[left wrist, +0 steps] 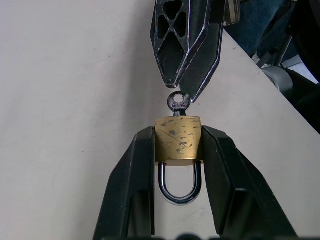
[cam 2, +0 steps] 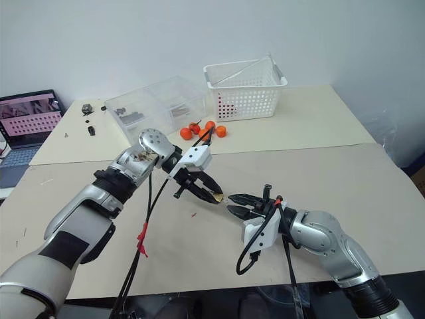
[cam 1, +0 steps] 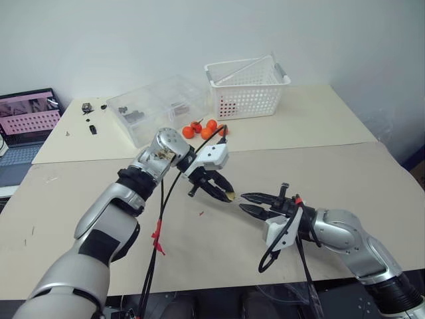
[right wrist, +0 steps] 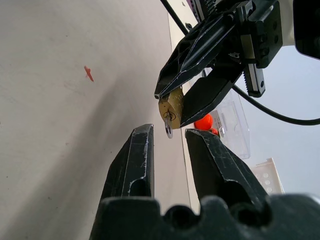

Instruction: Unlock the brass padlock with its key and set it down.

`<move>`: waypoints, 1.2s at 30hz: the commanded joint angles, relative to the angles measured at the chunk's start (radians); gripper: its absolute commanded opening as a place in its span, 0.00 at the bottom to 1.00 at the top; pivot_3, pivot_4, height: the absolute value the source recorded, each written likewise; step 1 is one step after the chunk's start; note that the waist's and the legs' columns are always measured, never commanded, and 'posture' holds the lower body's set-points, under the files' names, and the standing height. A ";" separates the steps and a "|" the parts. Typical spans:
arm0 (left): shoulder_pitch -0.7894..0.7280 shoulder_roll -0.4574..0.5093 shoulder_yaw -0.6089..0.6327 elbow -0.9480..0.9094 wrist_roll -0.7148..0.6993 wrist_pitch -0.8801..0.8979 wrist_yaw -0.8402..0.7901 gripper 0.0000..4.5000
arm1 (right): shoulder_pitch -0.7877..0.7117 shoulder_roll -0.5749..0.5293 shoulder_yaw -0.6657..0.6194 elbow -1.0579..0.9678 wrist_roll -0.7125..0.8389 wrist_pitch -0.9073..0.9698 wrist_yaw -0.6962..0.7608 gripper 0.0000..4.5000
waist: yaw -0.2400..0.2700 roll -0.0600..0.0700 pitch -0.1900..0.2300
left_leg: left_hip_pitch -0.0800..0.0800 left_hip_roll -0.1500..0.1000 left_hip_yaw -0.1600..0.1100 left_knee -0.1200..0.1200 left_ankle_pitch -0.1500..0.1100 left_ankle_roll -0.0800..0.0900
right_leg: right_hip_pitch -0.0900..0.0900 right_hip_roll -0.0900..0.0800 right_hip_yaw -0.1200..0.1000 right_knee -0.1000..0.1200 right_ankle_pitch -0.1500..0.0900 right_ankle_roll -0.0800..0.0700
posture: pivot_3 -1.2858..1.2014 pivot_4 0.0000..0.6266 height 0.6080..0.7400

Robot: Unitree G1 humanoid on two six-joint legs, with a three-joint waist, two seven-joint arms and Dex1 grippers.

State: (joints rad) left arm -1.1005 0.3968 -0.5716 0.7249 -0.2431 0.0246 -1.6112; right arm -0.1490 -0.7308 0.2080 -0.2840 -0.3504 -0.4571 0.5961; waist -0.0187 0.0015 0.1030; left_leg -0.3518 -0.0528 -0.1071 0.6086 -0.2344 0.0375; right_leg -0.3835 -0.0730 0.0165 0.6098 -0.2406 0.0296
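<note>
My left gripper (cam 1: pixel 226 194) hangs above the middle of the table, shut on the brass padlock (left wrist: pixel 178 137). Its two fingers (left wrist: pixel 137 165) clamp the sides of the gold body, and the silver shackle (left wrist: pixel 180 187) points back toward the wrist. The key (left wrist: pixel 178 101) sits in the keyhole, its small round bow sticking out of the body's far end. My right gripper (cam 1: pixel 244 201) faces the padlock from the right. Its fingertips stand a narrow gap apart, right at the key's bow (right wrist: pixel 168 129). I see no contact between them and the key.
A white basket (cam 1: pixel 247 86) stands at the back of the far table. Left of it is a clear plastic box (cam 1: pixel 156 106), with several orange fruits (cam 1: pixel 202 128) in front. A laptop (cam 1: pixel 30 119) is at the far left. Black cables (cam 1: pixel 159 226) hang from my left arm.
</note>
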 commanded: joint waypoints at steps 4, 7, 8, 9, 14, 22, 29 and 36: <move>-0.040 -0.008 0.010 0.008 -0.012 -0.020 -0.003 0.18 | -0.029 0.017 -0.028 -0.015 0.001 0.006 -0.017 0.32 | 0.000 0.000 0.000 | 0.000 0.000 0.000 0.000 0.000 0.000 | 0.000 0.000 0.000 0.000 0.000 0.000 | 0.52 0.24 1.00; -0.037 -0.002 -0.001 0.000 -0.016 -0.023 -0.003 0.18 | -0.036 0.023 -0.028 -0.014 0.000 0.012 -0.016 0.32 | -0.001 0.000 0.000 | 0.000 0.000 0.000 0.000 0.000 0.000 | 0.000 0.000 0.000 0.000 0.000 0.000 | 0.52 0.24 1.00; -0.038 -0.002 -0.001 0.001 -0.016 -0.023 -0.003 0.18 | -0.037 0.024 -0.028 -0.014 0.000 0.013 -0.016 0.32 | -0.001 0.000 0.000 | 0.000 0.000 0.000 0.000 0.000 0.000 | 0.000 0.000 0.000 0.000 0.000 0.000 | 0.52 0.24 1.00; -0.039 -0.004 0.001 0.004 -0.014 -0.024 -0.003 0.18 | -0.038 0.024 -0.029 -0.013 0.000 0.014 -0.016 0.32 | -0.001 0.000 0.000 | 0.000 0.000 0.000 0.000 0.000 0.000 | 0.000 0.000 0.000 0.000 0.000 0.000 | 0.52 0.24 1.00; -0.044 -0.006 0.006 0.016 -0.010 -0.031 -0.003 0.18 | -0.041 0.027 -0.026 -0.012 0.004 0.017 -0.012 0.32 | 0.000 0.000 0.000 | 0.000 0.000 0.000 0.000 0.000 0.000 | 0.000 0.000 0.000 0.000 0.000 0.000 | 0.52 0.24 1.00; -0.049 -0.009 0.007 0.028 -0.010 -0.041 -0.003 0.18 | -0.042 0.031 -0.021 -0.010 0.013 0.021 -0.005 0.01 | -0.002 0.000 0.000 | 0.000 0.000 0.000 0.000 0.000 0.000 | 0.000 0.000 0.000 0.000 0.000 0.000 | 0.52 0.24 1.00; -0.050 -0.020 0.028 0.049 0.043 -0.140 -0.003 0.18 | -0.048 0.043 -0.026 -0.015 0.070 0.085 0.031 0.01 | -0.001 0.000 0.000 | 0.000 0.000 0.000 0.000 0.000 0.000 | 0.000 0.000 0.000 0.000 0.000 0.000 | 0.52 0.24 1.00; -0.059 -0.078 0.090 0.113 0.159 -0.405 0.068 0.18 | -0.081 0.134 -0.062 -0.064 0.280 0.510 0.103 0.01 | 0.000 0.000 0.000 | 0.000 0.000 0.000 0.000 0.000 0.000 | 0.000 0.000 0.000 0.000 0.000 0.000 | 0.52 0.24 1.00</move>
State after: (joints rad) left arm -1.1261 0.3422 -0.5114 0.8454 -0.0920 -0.3105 -1.5481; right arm -0.1856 -0.6194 0.2060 -0.3041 -0.1301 -0.0767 0.7134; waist -0.0188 0.0018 0.1029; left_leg -0.3518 -0.0526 -0.1071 0.6089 -0.2345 0.0381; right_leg -0.3833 -0.0731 0.0169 0.6100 -0.2403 0.0292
